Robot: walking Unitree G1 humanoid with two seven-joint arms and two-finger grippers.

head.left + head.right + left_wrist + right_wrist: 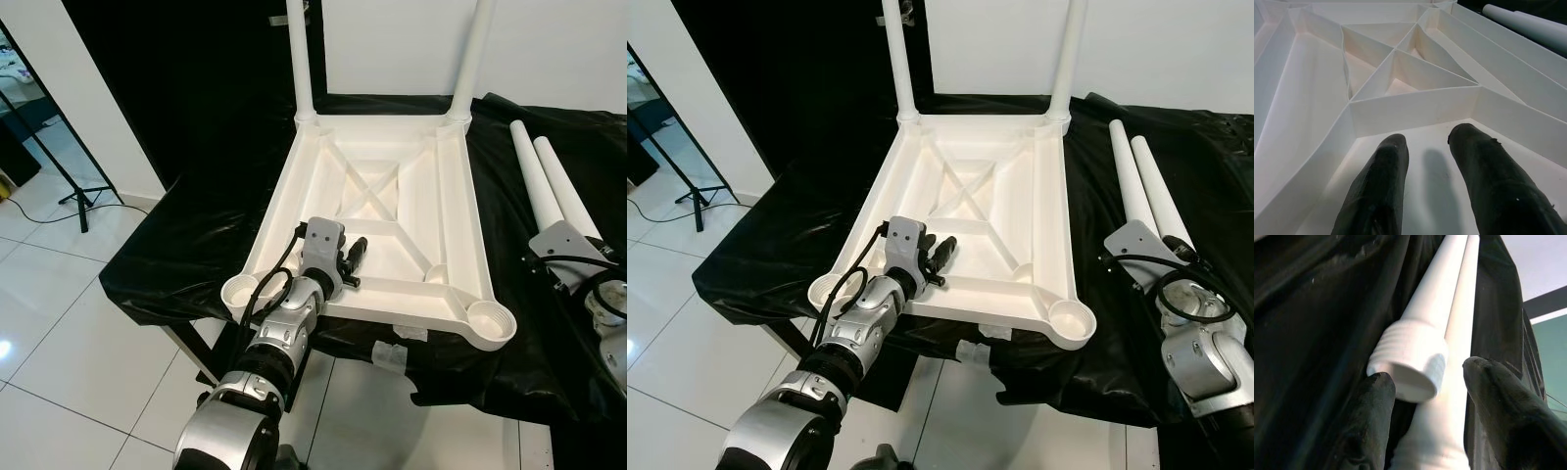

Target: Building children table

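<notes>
A crumpled black sheet [186, 245] covers the work surface across the middle of the frame. White glossy floor tiles [69, 333] fill the lower left. A black tripod stand [73, 191] stands at the left edge.

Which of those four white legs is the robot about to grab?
The loose leg lying on the black cloth, nearer the tabletop. Its threaded end sits between the right gripper's open jaws; two others already stand screwed in.

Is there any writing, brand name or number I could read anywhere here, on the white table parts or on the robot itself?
None can be read.
The upturned white tabletop, the two loose white legs and the black sheet are plain.
The left gripper and right gripper housings show no legible marking.
</notes>
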